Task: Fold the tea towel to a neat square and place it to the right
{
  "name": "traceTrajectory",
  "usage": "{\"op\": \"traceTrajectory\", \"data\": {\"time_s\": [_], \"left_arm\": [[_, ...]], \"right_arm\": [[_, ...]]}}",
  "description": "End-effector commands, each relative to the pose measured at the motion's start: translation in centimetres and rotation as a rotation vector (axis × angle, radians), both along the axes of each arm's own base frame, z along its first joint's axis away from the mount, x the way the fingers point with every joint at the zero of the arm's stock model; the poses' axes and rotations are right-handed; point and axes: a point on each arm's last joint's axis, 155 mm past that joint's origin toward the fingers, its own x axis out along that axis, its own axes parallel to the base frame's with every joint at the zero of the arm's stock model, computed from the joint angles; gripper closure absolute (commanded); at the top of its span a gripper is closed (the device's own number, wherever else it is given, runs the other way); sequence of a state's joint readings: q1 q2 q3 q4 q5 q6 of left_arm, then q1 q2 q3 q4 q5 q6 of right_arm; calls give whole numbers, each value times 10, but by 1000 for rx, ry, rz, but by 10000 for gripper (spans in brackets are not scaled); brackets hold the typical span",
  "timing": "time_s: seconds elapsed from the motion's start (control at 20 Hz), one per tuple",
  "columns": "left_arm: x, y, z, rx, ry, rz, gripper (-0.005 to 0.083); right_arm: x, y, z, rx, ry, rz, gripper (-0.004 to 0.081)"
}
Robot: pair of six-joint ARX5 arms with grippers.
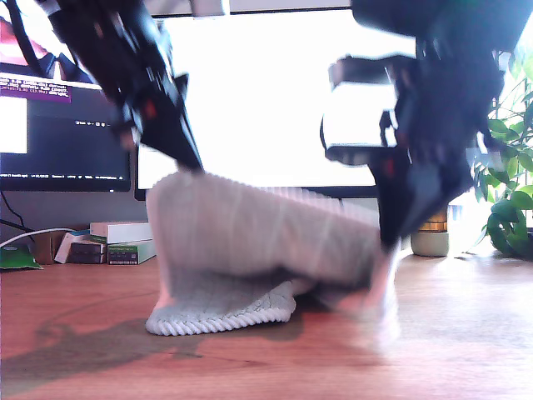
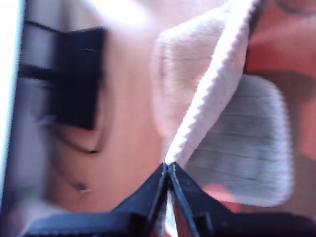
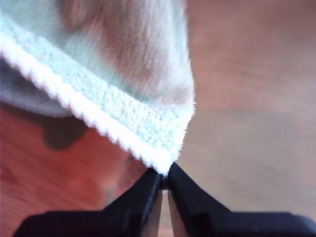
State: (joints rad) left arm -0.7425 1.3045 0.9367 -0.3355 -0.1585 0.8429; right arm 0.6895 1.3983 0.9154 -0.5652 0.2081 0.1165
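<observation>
The tea towel point(image 1: 250, 242) hangs lifted over the wooden table point(image 1: 466, 333), pale and fluffy with a corded hem. Its lower part still lies folded on the wood toward the exterior view's left. One dark arm point(image 1: 158, 100) holds its upper corner on the exterior view's left. Another arm point(image 1: 416, 167), blurred, holds the edge lower on the exterior view's right. My first gripper point(image 2: 169, 168) is shut on the towel's hem point(image 2: 212, 98). My second gripper point(image 3: 164, 175) is shut on a towel corner point(image 3: 163, 148). The wrist views do not show which arm is which.
Two monitors point(image 1: 275, 92) stand behind the towel. Small boxes point(image 1: 121, 242) and a white cable sit at the back on the exterior view's left. A small pot point(image 1: 430, 237) and a green plant point(image 1: 510, 183) stand at the back on its right.
</observation>
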Motion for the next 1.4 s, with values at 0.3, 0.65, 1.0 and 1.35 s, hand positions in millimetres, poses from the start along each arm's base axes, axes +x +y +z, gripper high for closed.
{"op": "traceTrajectory", "data": {"time_s": [0.3,0.65,1.0,1.35], "left_arm": [[11,33,59,-45,-171,72,797],[28,49,108,-46,-278,118,797],[16,36,106,-105,-182,67,797],[9,7,71,-239,40,-52,515]], "right_arm": [[27,-15,85,-196,-145,88,781],[37,-32,146,-330,-232,129,781],[32,-37,167,-377,-239,172,781],[29,-20,172,-416,-270,306,781]]}}
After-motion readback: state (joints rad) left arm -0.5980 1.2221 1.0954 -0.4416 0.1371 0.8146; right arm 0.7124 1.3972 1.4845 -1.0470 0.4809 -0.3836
